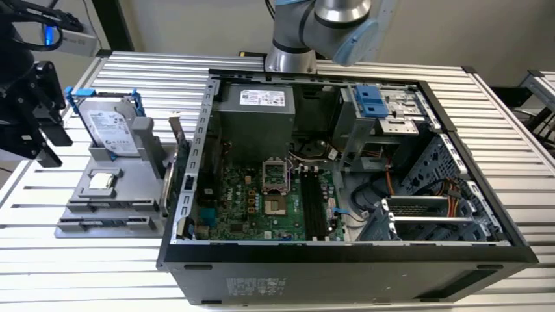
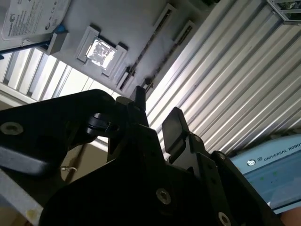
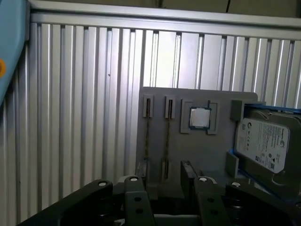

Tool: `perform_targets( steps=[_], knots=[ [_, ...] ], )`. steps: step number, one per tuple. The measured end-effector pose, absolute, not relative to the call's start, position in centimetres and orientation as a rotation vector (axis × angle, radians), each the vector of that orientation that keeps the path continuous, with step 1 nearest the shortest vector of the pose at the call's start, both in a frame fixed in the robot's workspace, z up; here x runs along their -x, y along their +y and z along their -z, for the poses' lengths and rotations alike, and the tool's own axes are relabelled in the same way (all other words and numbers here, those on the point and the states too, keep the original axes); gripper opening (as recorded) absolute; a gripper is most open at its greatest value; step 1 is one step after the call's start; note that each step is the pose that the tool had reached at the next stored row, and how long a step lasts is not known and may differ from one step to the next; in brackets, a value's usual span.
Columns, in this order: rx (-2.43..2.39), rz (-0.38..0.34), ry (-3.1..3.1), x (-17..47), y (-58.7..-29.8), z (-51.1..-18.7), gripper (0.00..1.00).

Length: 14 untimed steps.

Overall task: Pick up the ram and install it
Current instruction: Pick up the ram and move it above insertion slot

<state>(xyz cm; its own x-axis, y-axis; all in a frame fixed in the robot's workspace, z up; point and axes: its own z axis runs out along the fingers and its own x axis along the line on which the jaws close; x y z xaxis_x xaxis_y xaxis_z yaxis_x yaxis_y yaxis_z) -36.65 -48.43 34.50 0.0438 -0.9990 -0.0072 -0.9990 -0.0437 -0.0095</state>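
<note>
Exterior view: an open computer case [image 1: 347,266] lies on a slatted metal surface [image 1: 78,286], its motherboard [image 1: 251,208] exposed, with long black slot strips [image 1: 314,201] running beside the processor socket. The arm [image 1: 325,23] rises behind the case. At the exterior view's left a grey tray [image 1: 74,227] carries a hard drive [image 1: 113,127] with blue rails, standing upright, and a processor chip [image 1: 103,181] lying flat. The black gripper [image 1: 41,130] hangs over the surface beside the tray, apart from it; the state of its fingers cannot be read here. Second wrist view: the two fingers [image 2: 174,126] stand spread, with bare slatted surface showing through the gap. Beyond them lie the tray, the chip and a corner of the drive. First wrist view: the gripper [image 3: 164,172] faces the tray's edge with its fingers apart and pinching nothing. Just ahead, two narrow holders [image 3: 147,107] each carry a thin strip on edge. The one nearer the chip is taken as the ram [image 3: 167,141]. It sits in the tray, untouched. Edge-on, its colour and chips cannot be made out.
</note>
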Motion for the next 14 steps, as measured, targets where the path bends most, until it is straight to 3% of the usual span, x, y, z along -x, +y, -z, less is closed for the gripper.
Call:
perform_targets(
  steps=[14],
  knots=[
    [2.25, 0.005, 2.174, 36.7, -48.3, -33.1, 1.0]
  ],
)
